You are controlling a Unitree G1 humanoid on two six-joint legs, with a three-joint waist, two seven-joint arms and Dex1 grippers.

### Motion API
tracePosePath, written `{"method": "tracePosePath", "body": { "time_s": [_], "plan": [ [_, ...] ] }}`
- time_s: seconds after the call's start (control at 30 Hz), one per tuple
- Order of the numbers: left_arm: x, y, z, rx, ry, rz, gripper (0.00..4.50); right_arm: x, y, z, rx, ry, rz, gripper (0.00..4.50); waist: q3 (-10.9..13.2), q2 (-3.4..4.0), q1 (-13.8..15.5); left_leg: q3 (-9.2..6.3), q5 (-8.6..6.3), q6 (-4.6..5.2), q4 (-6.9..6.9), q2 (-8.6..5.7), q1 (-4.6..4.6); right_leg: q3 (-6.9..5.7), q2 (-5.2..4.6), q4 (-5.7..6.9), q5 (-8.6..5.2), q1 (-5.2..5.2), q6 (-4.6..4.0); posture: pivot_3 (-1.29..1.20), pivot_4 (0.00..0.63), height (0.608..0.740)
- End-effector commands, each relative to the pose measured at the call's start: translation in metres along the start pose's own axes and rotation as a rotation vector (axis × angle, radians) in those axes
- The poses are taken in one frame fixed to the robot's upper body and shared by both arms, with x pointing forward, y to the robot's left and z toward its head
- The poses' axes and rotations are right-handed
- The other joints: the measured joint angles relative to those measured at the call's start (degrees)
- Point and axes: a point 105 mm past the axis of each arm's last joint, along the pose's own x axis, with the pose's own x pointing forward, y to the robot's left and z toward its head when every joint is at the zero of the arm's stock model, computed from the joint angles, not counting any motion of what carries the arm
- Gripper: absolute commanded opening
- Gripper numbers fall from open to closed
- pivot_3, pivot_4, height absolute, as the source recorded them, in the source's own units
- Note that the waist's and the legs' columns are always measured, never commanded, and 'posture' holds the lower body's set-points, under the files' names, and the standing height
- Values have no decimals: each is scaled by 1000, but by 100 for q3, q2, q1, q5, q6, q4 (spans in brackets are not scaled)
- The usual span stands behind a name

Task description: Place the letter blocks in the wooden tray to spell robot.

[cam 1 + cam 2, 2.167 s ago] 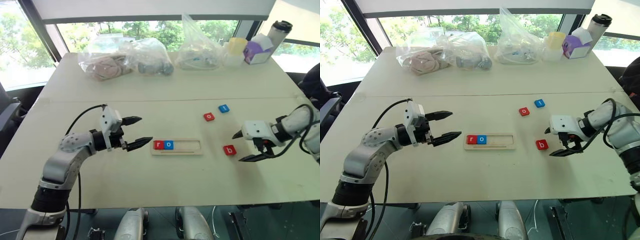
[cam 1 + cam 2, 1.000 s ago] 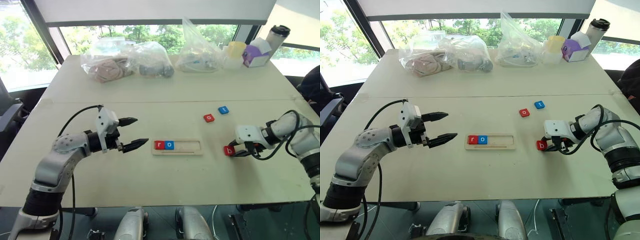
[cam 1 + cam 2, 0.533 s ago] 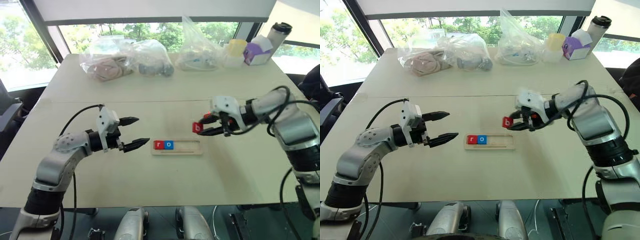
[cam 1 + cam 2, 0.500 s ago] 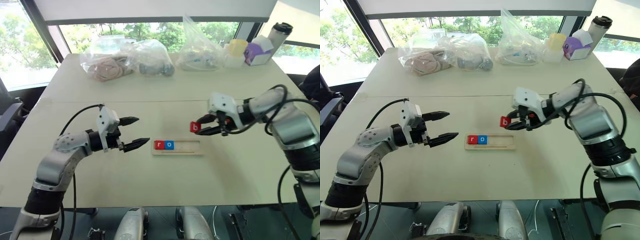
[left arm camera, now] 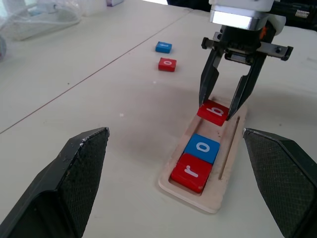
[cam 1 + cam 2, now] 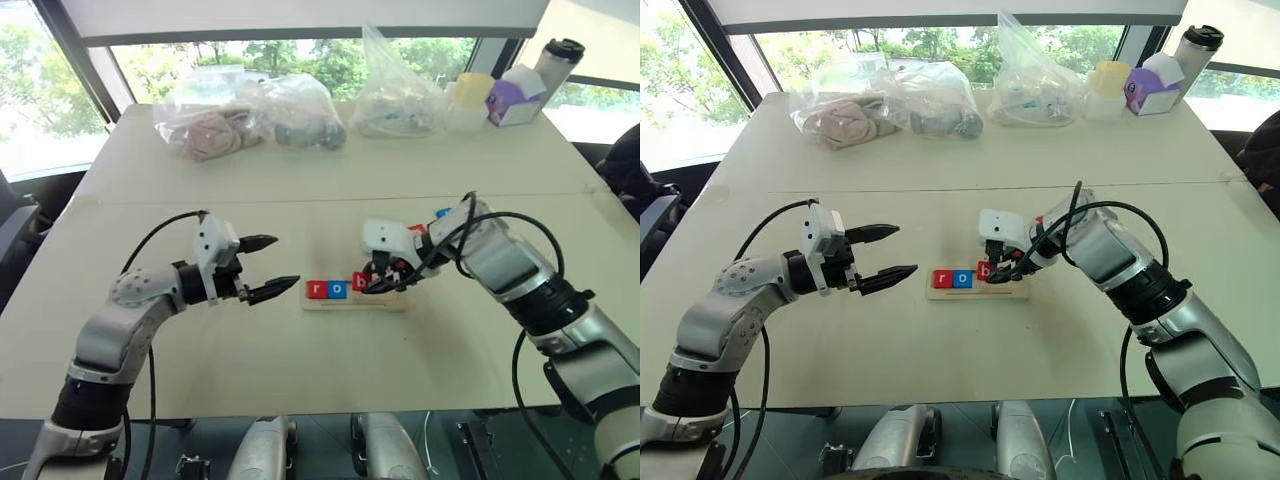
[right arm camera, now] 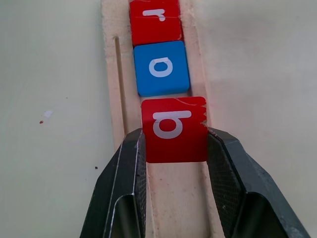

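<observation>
Right gripper (image 7: 174, 148) pinches red "b" block (image 7: 174, 129) — white letter — over tray (image 5: 225, 163); left gripper (image 6: 270, 267) gapes

A wide, pale cream tabletop (image 6: 300, 180) with a seam across it stands before large dark-framed windows (image 6: 60, 90). Daylight and green trees (image 6: 330, 60) show through the glass, under a white blind (image 6: 300, 18).
</observation>
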Motion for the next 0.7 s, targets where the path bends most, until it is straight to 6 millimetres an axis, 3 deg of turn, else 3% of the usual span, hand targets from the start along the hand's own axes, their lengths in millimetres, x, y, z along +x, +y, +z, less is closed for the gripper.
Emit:
{"method": "tracePosePath", "body": {
  "time_s": [0.03, 0.63, 0.7],
  "plan": [
    [-2, -2, 11, 43, -29, 7, 4500, -4, -3, 9, -31, -2, -7, 1144, 0, 0, 3, 0, 0, 0, 1, 0, 0, 0, 0, 0, 0, 1, 0, 0, 150, 740],
    [-3, -2, 11, 44, -28, 11, 4500, 5, 2, 11, -51, 18, 15, 1144, 0, 0, -5, 0, 0, 0, 1, 0, 1, -1, 3, 0, 0, 0, 1, 0, 150, 740],
    [-3, -2, 11, 44, -29, 11, 4500, 6, 2, 11, -52, 21, 17, 2191, 0, 0, -4, 0, 0, 0, 1, 0, 1, -1, 3, 0, 1, 1, 1, 0, 150, 740]
  ]
}}
